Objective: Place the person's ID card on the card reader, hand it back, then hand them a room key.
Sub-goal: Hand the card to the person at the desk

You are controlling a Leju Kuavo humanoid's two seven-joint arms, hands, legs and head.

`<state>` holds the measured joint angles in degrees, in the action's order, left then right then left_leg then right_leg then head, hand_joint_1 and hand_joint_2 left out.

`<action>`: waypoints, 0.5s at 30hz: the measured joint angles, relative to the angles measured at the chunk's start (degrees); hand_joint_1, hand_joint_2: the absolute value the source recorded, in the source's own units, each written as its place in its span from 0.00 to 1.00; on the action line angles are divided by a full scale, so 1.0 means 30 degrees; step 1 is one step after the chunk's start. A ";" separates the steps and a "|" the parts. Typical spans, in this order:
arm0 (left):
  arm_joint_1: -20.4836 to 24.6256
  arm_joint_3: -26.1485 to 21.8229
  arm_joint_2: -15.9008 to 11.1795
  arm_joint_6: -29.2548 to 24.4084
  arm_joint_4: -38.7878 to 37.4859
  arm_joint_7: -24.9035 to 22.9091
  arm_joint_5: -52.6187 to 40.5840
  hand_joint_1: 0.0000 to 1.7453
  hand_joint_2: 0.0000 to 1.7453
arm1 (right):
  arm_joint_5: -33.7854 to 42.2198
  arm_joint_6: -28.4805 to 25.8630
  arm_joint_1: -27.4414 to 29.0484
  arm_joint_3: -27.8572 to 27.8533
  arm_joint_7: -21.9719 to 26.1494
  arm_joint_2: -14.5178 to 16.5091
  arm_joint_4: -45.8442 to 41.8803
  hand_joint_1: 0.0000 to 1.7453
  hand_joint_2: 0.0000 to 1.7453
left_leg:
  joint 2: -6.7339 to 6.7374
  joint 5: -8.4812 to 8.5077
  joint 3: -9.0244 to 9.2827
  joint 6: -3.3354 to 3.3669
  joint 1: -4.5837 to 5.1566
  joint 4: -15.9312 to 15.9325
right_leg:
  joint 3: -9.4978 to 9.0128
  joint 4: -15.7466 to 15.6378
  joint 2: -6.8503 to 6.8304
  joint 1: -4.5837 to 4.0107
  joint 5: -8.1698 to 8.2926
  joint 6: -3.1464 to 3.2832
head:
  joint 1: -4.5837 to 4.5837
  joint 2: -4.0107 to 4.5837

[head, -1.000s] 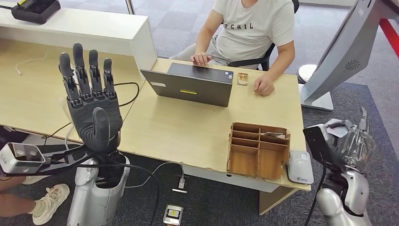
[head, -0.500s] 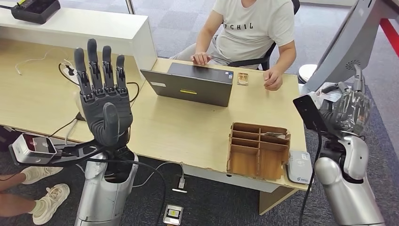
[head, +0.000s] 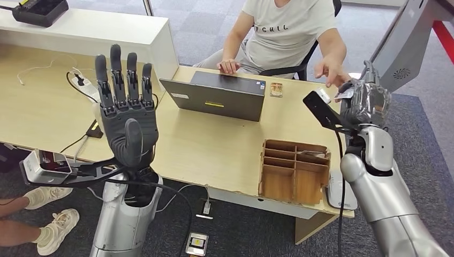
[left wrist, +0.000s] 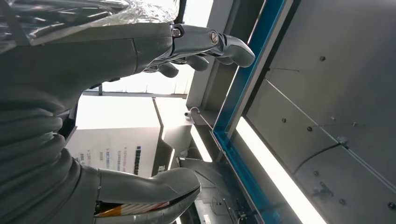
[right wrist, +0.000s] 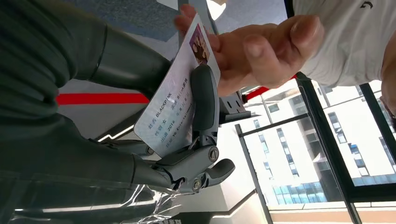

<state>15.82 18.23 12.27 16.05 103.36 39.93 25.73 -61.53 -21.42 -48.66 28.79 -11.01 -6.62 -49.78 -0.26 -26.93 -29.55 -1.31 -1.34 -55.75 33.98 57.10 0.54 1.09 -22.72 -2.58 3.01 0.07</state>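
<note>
My right hand (head: 365,100) is raised at the desk's right end and pinches the white ID card (right wrist: 176,103) between thumb and a finger (right wrist: 204,100). The card (head: 343,93) shows at the top of that hand. The person's hand (head: 331,69) reaches toward it, and its fingers (right wrist: 252,51) are at the card's far edge, touching or nearly so. The card reader (head: 337,194), a white pad, lies on the desk's near right corner, partly behind my right arm. My left hand (head: 126,118) is held upright over the desk's left side, fingers spread, holding nothing.
A wooden compartment box (head: 293,168) stands next to the reader. A grey laptop (head: 219,95) sits in front of the seated person (head: 289,32). A small wooden stand (head: 275,89) is beside it. Cables and a power strip (head: 85,85) lie at the left. A large grey kiosk (head: 396,53) stands at the right.
My right hand has risen from beside the reader up toward the person with the card. The person's hand lifted off the desk to meet it. My left hand drifted slightly right.
</note>
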 joint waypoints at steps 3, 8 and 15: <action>0.0016 -0.0028 0.0106 0.0199 -0.0137 0.0000 0.0003 0.00 1.00 | -0.0208 0.0264 -0.0521 0.0375 -0.0156 0.0257 0.0891 1.00 1.00 | 0.0001 0.0000 0.0000 0.0000 0.0001 -0.0001 | 0.0000 0.0000 0.0000 0.0000 0.0000 0.0000 | -0.0002 0.0000; 0.0083 -0.0109 0.0251 0.0403 -0.0350 0.0004 0.0022 0.00 1.00 | -0.0355 0.0564 -0.1212 0.0847 -0.0353 0.0578 0.2069 1.00 1.00 | 0.0002 0.0000 0.0004 0.0000 0.0002 -0.0003 | 0.0001 -0.0001 0.0001 0.0001 0.0000 0.0000 | 0.0000 0.0000; 0.0110 -0.0262 0.0357 0.0530 -0.0632 0.0003 0.0020 0.00 1.00 | -0.0402 0.0570 -0.1626 0.1362 -0.0412 0.0847 0.3434 0.06 1.00 | 0.0001 0.0000 0.0007 0.0000 0.0001 -0.0003 | 0.0002 -0.0001 0.0001 0.0000 0.0000 0.0000 | 0.0002 0.0000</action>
<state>16.15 17.44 13.34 17.64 101.46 39.94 25.79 -62.74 -19.71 -53.54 32.87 -12.24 -4.08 -39.48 -0.26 -26.93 -29.53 -1.31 -1.33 -55.76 33.99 57.10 0.54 1.09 -22.72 -2.59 3.02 0.07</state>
